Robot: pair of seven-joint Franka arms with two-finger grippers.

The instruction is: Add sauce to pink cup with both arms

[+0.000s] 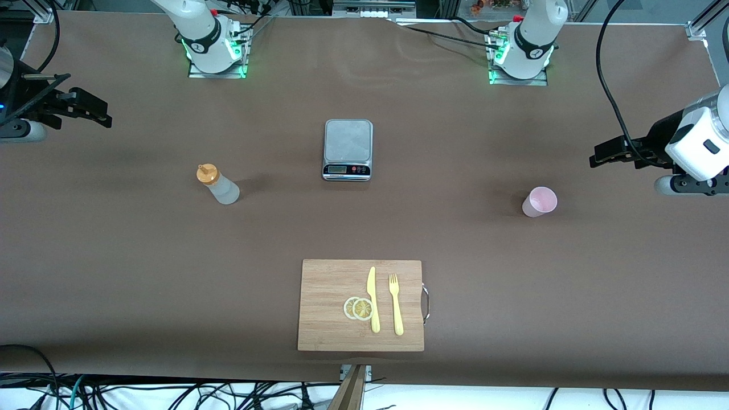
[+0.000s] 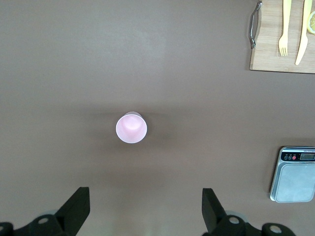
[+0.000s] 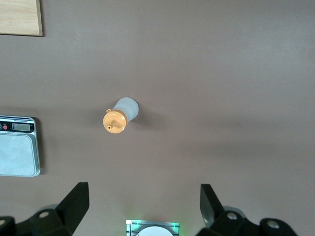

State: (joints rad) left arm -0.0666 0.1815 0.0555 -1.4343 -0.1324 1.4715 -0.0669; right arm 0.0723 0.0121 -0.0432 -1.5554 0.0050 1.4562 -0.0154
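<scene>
Sauce (image 1: pixel 218 184) is kept in a frosted bottle with an orange cap, and it is stood upright on the brown tabletop (image 1: pixel 114 256) toward the right arm's end. The pink cup (image 1: pixel 539 201) is stood upright toward the left arm's end, well apart from the bottle, so each thing can likely be reached by its own arm. The left gripper (image 1: pixel 595 158) is held high by the tabletop's edge near the cup, with its fingers (image 2: pixel 76 206) spread wide and nothing held. The right gripper (image 1: pixel 105 117) is held high at its own end, also wide and empty. A grey scale (image 1: pixel 348 149) is seen between the two things. A wooden board (image 1: pixel 330 307) with a knife, a fork and lemon slices lies nearer the camera. Cables are hung below the tabletop's edge.
</scene>
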